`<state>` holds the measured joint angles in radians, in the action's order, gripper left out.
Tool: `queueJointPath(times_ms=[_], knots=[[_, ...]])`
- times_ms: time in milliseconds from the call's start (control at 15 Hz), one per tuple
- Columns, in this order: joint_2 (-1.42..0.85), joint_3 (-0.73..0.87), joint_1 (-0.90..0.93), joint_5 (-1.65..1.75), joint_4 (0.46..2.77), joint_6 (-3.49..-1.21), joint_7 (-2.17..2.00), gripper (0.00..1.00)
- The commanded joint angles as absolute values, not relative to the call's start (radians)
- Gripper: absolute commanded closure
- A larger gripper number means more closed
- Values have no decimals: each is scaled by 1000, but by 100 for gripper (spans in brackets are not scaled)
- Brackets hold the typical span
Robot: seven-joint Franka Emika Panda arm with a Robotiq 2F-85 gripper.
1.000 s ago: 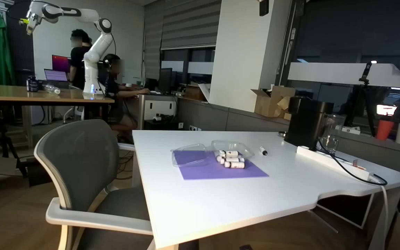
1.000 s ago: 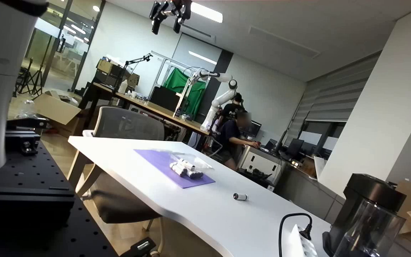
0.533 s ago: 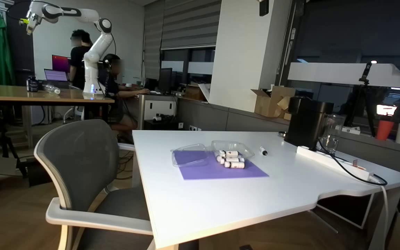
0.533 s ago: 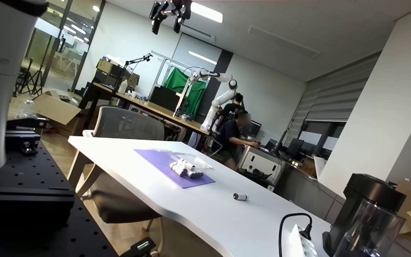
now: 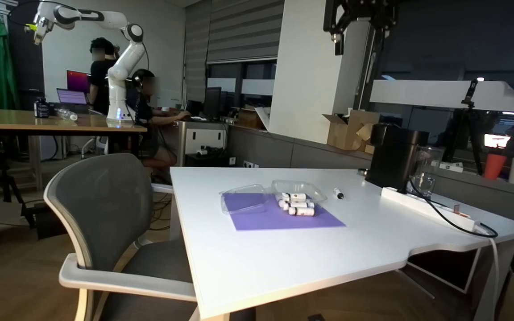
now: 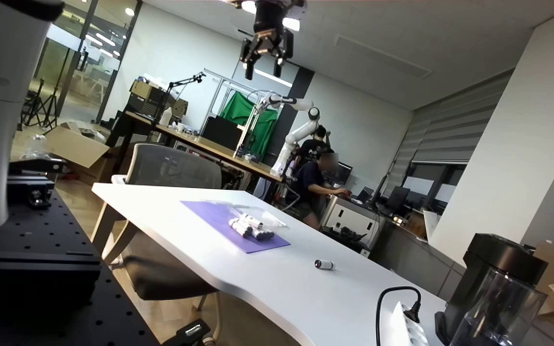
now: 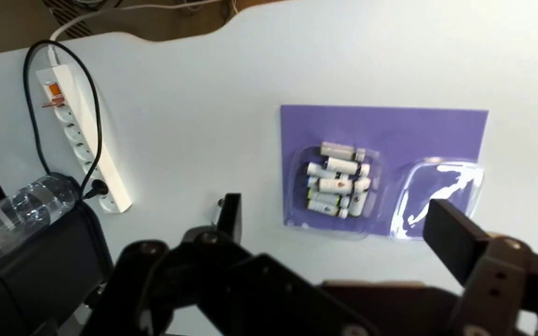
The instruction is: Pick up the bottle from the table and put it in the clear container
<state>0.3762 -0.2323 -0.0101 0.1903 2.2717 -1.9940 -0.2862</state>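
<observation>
The bottle, small with a white label and a dark end, lies on its side alone on the white table in both exterior views (image 5: 338,193) (image 6: 324,265). In the wrist view its end (image 7: 218,211) shows beside the left finger, which hides the rest. The clear container (image 5: 315,191), also in the other views (image 6: 275,220) (image 7: 295,186), is a see-through tray on the purple mat with several small white-labelled bottles in it. My gripper (image 6: 263,73) is open and empty, high above the table, fingers pointing down; it also shows in an exterior view (image 5: 360,38) and the wrist view (image 7: 336,207).
A clear lid (image 7: 437,198) lies beside the container on the purple mat (image 5: 279,223). A black machine (image 5: 393,156) with a clear tank stands at the table's side. A white power strip (image 5: 426,208) with a black cable (image 7: 28,93) lies near it.
The gripper has come down and shifted right in an exterior view, and has entered the top of the other exterior picture. The bottle and container have not moved.
</observation>
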Motion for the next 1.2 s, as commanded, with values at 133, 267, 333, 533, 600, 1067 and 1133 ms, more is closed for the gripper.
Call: queueJointPath(times_ms=[133, 267, 333, 533, 600, 1067, 1133], knots=[[42, -149, -107, 329, 2121, -2216, -518, 0], [-92, -98, -102, 311, 2031, -2237, -570, 0], [-156, -71, -94, 307, 1982, -2233, -596, 0], [-347, -3, -80, 217, 1814, -2199, -539, 0], [-409, -35, -129, 245, 1764, -2230, -544, 0], [-626, 93, -70, 86, 1592, -2154, -398, 0], [-660, 92, -72, 71, 1560, -2140, -386, 0]])
